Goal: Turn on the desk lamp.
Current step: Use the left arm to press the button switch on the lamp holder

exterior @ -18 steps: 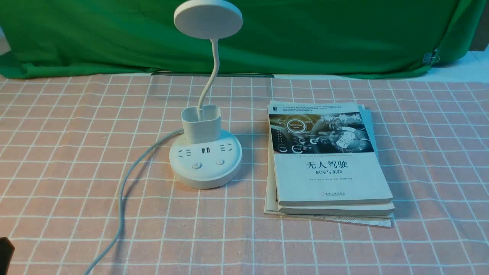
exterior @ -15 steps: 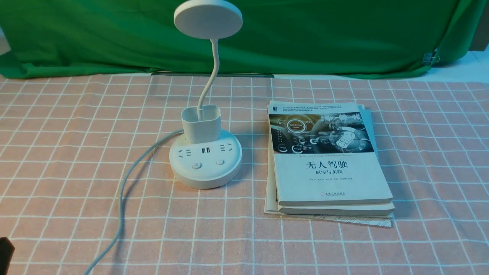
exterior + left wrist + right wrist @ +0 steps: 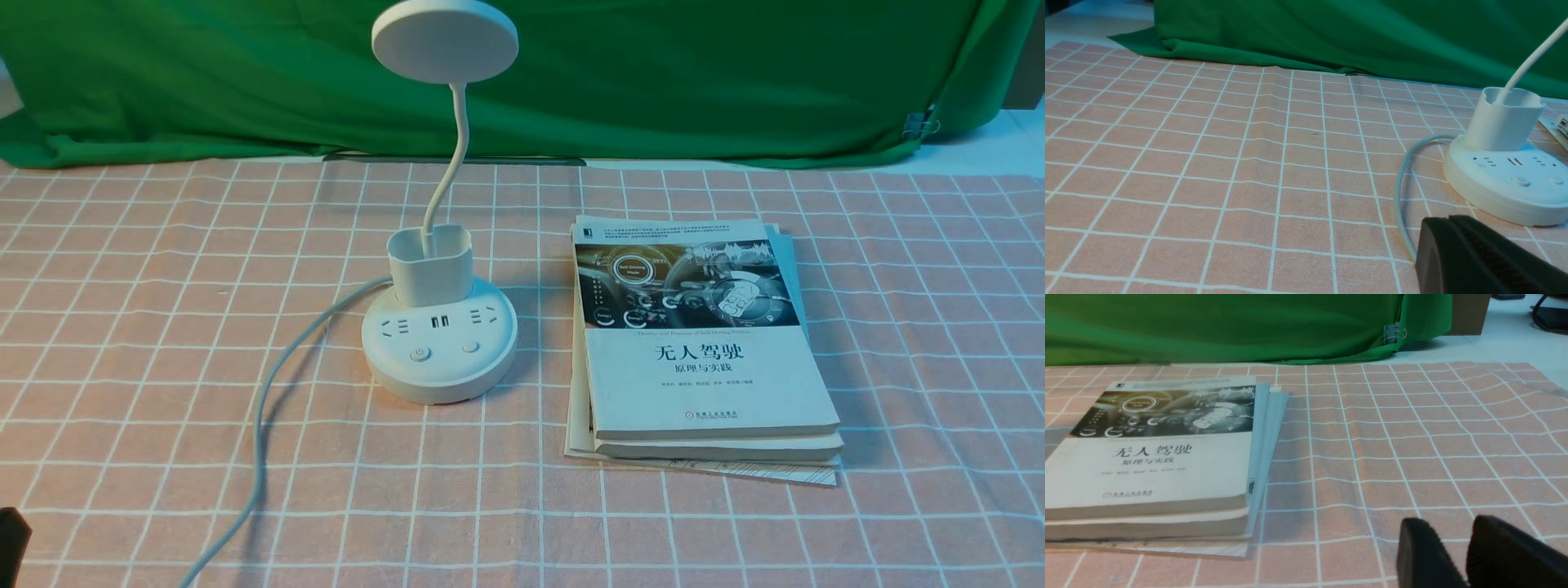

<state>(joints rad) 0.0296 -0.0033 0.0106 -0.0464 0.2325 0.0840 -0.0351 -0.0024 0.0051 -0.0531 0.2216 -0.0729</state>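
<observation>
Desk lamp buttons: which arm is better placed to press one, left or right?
Probably left. The left gripper is close to the desk lamp, its buttons in view; the right gripper sits beyond the books, which lie between it and the lamp.

Top book (image 3: 702,327) of the stack: the cover is carrying the large dark title 无人驾驶, with the smaller line 原理与实践 sitting just under it. The finer print lower on that cover is coming out too small to read. Desk lamp (image 3: 439,343), just beside the book: one base button (image 3: 420,354) is showing a power sign.
</observation>
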